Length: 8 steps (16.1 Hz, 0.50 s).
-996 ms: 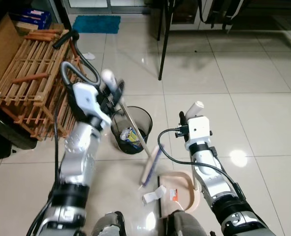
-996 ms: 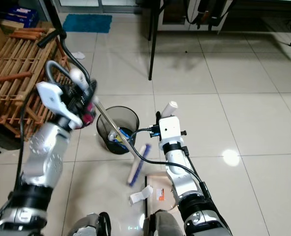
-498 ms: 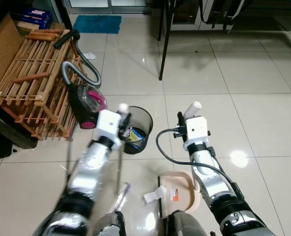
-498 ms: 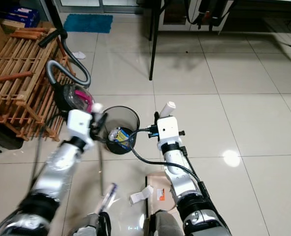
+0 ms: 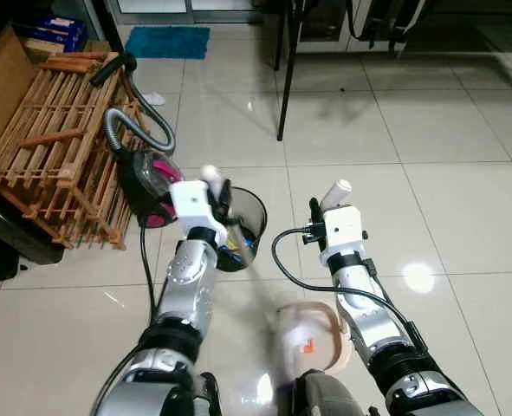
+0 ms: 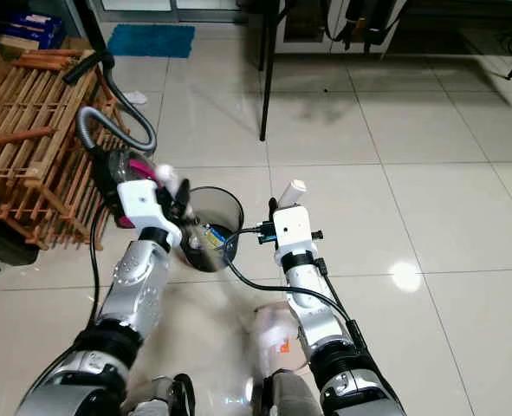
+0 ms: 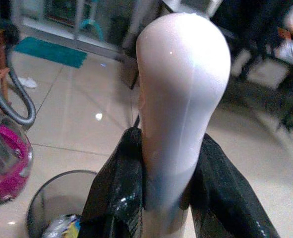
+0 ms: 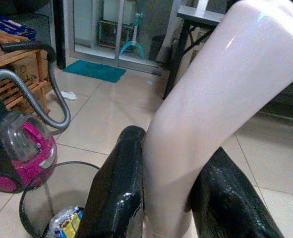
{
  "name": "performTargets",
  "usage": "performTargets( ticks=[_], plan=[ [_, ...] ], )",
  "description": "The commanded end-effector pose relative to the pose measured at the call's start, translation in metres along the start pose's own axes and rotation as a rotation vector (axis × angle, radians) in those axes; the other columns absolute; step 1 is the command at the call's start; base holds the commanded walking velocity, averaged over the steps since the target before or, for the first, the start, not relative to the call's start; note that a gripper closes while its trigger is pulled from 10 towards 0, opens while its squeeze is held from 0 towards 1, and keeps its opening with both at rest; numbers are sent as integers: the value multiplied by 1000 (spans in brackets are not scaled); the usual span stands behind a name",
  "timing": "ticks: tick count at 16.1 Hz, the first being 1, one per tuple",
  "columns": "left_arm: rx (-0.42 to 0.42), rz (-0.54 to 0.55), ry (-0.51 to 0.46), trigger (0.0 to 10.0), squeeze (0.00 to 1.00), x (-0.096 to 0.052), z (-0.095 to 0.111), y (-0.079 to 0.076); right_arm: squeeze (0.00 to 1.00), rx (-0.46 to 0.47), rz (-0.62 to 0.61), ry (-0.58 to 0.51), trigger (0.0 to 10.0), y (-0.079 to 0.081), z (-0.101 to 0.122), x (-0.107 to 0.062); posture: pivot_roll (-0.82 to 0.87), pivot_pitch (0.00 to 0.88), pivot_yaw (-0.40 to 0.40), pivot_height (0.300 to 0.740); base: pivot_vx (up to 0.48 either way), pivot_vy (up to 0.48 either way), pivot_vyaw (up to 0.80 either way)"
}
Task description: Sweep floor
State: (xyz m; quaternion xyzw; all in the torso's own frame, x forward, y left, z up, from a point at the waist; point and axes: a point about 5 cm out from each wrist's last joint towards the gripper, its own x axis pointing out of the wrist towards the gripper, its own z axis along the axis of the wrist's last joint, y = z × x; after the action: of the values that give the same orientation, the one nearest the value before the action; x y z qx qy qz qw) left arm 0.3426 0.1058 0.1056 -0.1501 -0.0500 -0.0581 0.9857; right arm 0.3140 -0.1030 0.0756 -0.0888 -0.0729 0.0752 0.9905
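Note:
My left gripper [image 5: 214, 201] is shut on the broom's white handle [image 7: 181, 99], whose rounded top stands up between the black fingers [image 7: 114, 198]. The broom's lower end is a pale motion blur [image 5: 281, 334] low on the floor at the dustpan's left edge. My right gripper [image 5: 325, 212] is shut on the dustpan's white handle [image 8: 210, 99]. The beige dustpan [image 5: 320, 329] rests on the tiles below it, with a small orange-marked scrap [image 5: 307, 345] inside.
A black mesh bin [image 5: 254, 212] with rubbish in it stands just behind my left forearm. A pink-and-black vacuum cleaner [image 5: 147, 178] with a grey hose sits to its left, by a wooden rack [image 5: 48, 147]. A black table leg [image 5: 286, 78] stands further ahead, a blue mat [image 5: 171, 42] beyond.
My left arm swung the broom from the left towards the dustpan. The white paper scrap beside the pan is now lost in the blur. The right arm barely moved.

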Motion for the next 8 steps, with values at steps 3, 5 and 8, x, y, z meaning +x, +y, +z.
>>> performTargets(
  ticks=[3,5,8],
  plan=[
    [-30,-29,-75,10000,0,9,16,-2,0,7,10,40,10000,2,-7,-3,-65,166,-9,740,0,0,0],
    [-11,-127,-101,10000,0,9,24,-7,0,9,7,34,10000,-1,-6,-3,-62,151,-7,740,0,0,0],
    [73,-330,-154,10000,0,3,45,-11,0,26,-36,37,10000,-13,-8,-4,-48,114,1,740,0,0,0]
  ],
)
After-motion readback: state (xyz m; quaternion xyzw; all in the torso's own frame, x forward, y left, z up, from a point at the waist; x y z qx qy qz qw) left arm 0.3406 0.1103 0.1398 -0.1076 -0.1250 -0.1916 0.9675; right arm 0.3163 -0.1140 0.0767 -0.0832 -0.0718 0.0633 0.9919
